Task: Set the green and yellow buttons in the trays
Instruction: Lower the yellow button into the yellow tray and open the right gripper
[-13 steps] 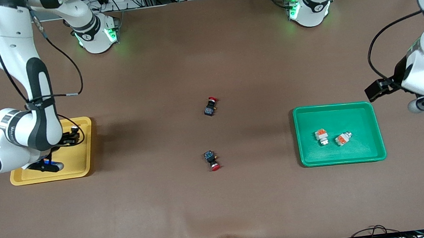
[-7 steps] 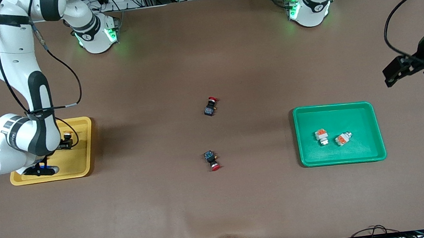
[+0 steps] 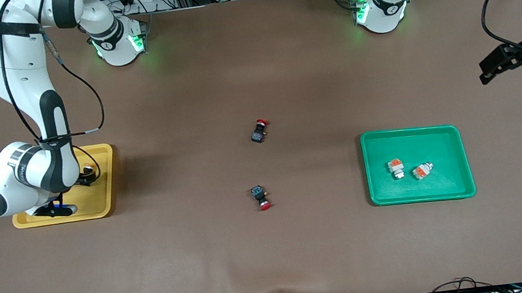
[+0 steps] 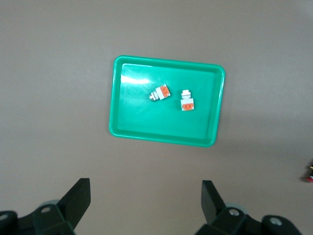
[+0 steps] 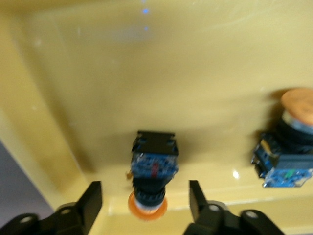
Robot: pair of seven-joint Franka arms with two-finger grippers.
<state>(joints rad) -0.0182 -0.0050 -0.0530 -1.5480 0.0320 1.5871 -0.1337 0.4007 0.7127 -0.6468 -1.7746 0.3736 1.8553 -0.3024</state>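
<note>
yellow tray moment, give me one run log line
right gripper: open over yellow tray | two yellow buttons in it | green buttons in green tray | left gripper: open, waiting

My table point(image 3: 252, 69) is a plain brown sheet. The green tray point(image 3: 447, 137) holds two buttons point(image 3: 395, 168) point(image 3: 422, 170) with white-and-orange bodies. The yellow tray point(image 3: 100, 204) holds two buttons point(image 5: 152, 169) point(image 5: 288, 147) with black-and-blue bodies and orange-yellow caps. Between the trays lie two red-capped switches point(image 3: 259, 130) point(image 3: 261, 198) with dark bodies. My arms are white with black bands, and green lights glow at their bases point(image 3: 118, 40) point(image 3: 377, 5). My left gripper point(image 4: 145, 205) and right gripper point(image 5: 145, 205) have black fingers.
</note>
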